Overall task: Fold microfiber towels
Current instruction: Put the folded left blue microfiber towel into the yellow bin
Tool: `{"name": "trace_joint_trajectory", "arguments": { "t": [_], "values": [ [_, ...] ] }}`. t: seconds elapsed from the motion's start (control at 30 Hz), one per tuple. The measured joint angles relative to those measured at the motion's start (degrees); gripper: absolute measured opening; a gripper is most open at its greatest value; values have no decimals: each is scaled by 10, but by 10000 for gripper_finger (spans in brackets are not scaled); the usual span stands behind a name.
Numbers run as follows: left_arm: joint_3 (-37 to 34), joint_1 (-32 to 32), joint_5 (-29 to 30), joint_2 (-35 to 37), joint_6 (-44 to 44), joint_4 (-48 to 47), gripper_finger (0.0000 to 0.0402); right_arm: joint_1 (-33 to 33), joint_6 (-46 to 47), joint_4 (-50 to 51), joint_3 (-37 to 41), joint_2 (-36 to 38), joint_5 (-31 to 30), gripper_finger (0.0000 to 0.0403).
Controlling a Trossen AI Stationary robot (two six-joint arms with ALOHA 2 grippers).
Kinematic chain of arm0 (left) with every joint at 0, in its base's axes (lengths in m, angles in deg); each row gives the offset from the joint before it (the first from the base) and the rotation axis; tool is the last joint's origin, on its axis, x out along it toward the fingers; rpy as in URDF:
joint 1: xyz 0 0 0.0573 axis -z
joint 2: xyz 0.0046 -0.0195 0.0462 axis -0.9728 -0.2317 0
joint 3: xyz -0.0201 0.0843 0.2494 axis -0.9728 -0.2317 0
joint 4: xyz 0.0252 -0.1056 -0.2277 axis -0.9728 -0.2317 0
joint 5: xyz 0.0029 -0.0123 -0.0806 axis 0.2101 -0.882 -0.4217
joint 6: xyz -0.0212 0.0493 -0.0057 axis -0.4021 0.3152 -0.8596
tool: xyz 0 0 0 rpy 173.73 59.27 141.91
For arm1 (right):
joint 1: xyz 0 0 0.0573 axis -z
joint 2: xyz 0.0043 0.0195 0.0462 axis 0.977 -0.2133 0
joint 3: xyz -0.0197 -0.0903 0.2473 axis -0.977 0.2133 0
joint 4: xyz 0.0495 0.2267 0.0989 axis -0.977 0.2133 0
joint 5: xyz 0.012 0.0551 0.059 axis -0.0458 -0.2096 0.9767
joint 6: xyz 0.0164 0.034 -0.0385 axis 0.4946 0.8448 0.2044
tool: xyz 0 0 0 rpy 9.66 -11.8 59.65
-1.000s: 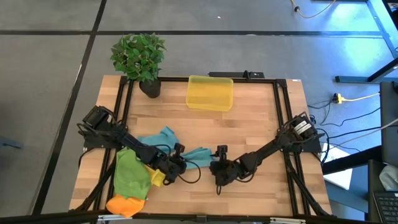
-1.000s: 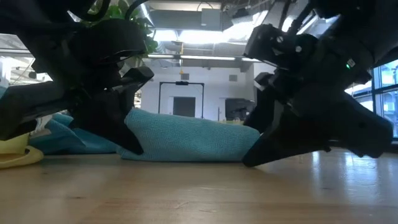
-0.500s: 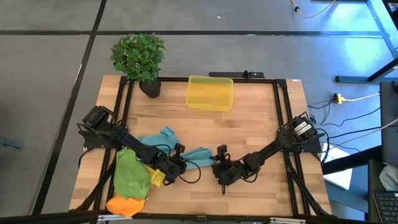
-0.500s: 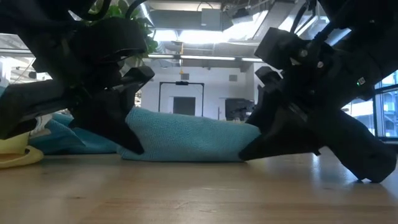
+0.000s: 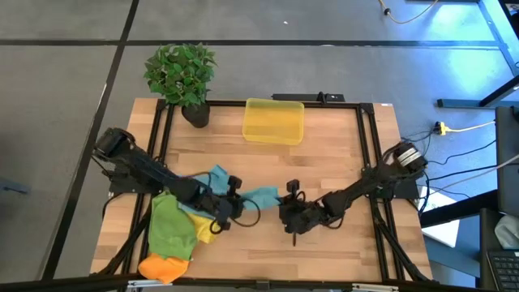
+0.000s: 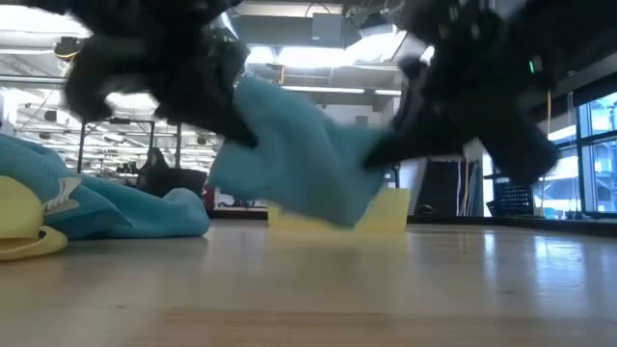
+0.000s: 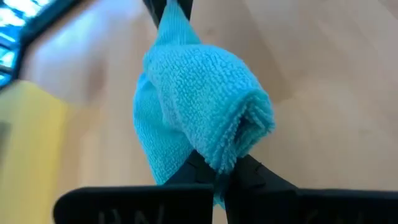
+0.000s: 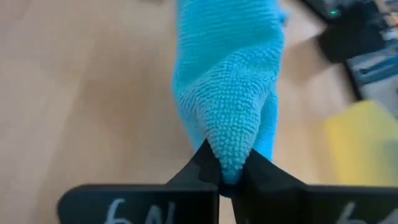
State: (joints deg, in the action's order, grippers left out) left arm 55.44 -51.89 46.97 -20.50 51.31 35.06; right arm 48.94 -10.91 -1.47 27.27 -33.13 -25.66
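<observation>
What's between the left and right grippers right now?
In the high view, the teal towel spans from left gripper to right gripper, both shut on it; the low view shows it lifted.

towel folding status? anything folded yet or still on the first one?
Done: only the teal towel in hand looks folded. The green towel, yellow towel and orange towel lie in a loose pile at the table's front left.

In hand: the left gripper and right gripper each pinch an end of the teal towel, raised off the table.

Left: put it down, then fold the pile.
</observation>
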Motion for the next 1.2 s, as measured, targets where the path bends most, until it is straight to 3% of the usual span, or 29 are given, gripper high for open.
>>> {"name": "trace_joint_trajectory", "arguments": {
  "t": [0.23, 0.5, 0.73, 0.9, 1.03, 1.2],
  "values": [
    [0, -84, 14, 61, 67, -25, 0, 48, -7, 80, -1, 125, -22, 11],
    [0, -239, -4, 79, 143, -3, 0, 186, -58, 104, -1, 183, 3, 11],
    [0, -411, -136, 73, 206, 95, 0, 357, -112, 91, -1, 185, 89, 11],
    [0, -510, -246, 56, 215, 152, 0, 459, -156, 45, -2, 183, 188, 11],
    [1, -558, -304, 30, 213, 190, 0, 519, -184, 12, -2, 183, 250, 11],
    [1, -576, -316, -32, 229, 275, 0, 572, -205, -7, -2, 178, 301, 11]
  ]
}}
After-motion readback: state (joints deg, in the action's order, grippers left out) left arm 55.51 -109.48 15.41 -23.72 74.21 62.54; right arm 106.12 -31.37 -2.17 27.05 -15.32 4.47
